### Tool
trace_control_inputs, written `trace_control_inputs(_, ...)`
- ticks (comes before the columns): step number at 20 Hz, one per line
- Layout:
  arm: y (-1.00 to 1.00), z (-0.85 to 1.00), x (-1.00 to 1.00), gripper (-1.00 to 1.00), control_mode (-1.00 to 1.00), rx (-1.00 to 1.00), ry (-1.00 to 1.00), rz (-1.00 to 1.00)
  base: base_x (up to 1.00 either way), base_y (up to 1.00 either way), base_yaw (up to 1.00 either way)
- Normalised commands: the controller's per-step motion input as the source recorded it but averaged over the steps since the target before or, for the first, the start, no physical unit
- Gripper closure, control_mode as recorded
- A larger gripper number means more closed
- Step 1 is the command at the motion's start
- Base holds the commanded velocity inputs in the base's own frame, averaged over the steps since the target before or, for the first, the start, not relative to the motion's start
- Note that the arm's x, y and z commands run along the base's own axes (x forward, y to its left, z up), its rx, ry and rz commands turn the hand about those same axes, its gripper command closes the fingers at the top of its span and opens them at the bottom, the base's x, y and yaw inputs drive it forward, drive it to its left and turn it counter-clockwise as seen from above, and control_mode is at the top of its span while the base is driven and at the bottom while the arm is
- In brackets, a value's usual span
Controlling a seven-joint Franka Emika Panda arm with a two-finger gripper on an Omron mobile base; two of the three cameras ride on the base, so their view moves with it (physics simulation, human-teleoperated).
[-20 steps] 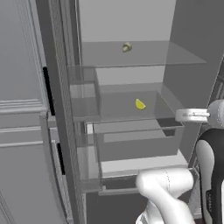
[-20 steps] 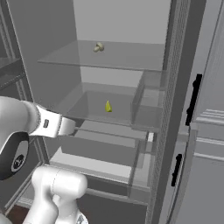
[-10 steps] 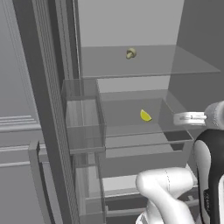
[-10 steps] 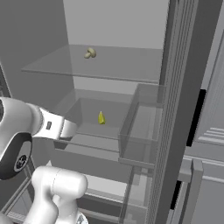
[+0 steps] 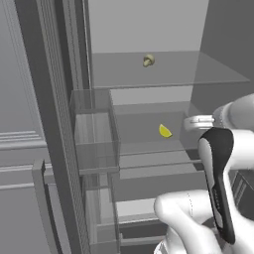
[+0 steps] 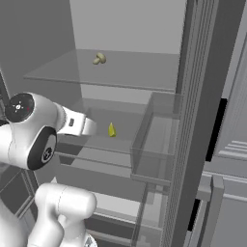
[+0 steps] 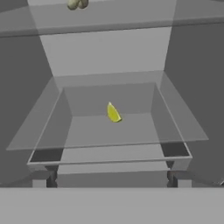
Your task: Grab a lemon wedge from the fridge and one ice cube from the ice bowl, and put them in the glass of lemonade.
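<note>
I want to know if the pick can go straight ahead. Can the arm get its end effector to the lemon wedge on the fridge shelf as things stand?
Probably yes. The fridge stands open, the lemon wedge lies alone on its shelf, and the hand view shows nothing in front of it.

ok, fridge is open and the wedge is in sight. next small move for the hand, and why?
Probably ease the open gripper straight forward toward the lemon wedge. In the hand view the wedge lies alone near centre on the glass shelf, apart from the fingers, with nothing in between. The beige lump sits on the shelf above.
</note>
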Motion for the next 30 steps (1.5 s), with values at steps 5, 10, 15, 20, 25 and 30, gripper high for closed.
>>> trace_control_inputs(5, -0.07, -0.43, 0.24, -1.00, -1.00, 0.00, 0.09, -0.01, 0.00, 0.00, 0.00)
trace_control_inputs(10, 0.00, -0.61, 0.30, -1.00, -1.00, 0.00, 0.13, 0.01, 0.00, 0.00, 0.00)
trace_control_inputs(15, 0.00, -0.52, 0.66, -1.00, -1.00, 0.00, 0.00, 0.02, 0.00, 0.00, 0.00)
trace_control_inputs(20, 0.00, -0.23, 0.84, -1.00, -1.00, 0.04, 0.00, 0.00, 0.00, 0.00, 0.00)
trace_control_inputs(25, -0.11, -0.14, 0.56, -1.00, -1.00, 0.02, 0.01, 0.04, 0.00, 0.00, 0.00)
trace_control_inputs(30, -0.12, -0.21, 0.00, -1.00, -1.00, 0.00, 0.00, 0.03, 0.00, 0.00, 0.00)
